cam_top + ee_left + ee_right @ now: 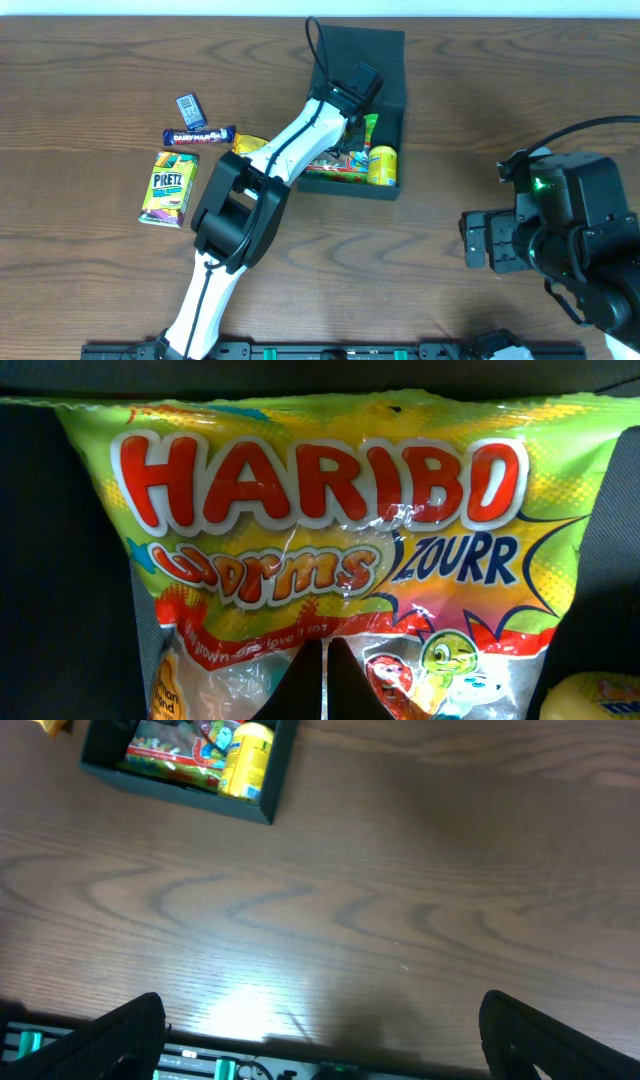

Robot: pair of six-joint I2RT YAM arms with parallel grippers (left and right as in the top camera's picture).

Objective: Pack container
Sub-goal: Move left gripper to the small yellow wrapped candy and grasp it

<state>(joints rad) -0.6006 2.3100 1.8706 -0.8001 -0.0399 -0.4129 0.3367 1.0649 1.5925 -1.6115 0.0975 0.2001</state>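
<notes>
Dark wood-grain counter. At its far middle, black container, flap lid open, packed with Haribo bag, yellow tub, other packets. Down inside, left pincer clenched against Haribo bag. Off right, right pincer released wide. Left of container, Pretz box, Dairy Milk bar

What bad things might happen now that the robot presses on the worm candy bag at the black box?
1. The left gripper pinches the Haribo bag by its shiny film, so it might slip out crooked.
2. The container already looks crowded beside the yellow packet; the bag may stick up and block the lid.
3. The Pretz box and Dairy Milk bar wait outside, so room may run short.
</notes>
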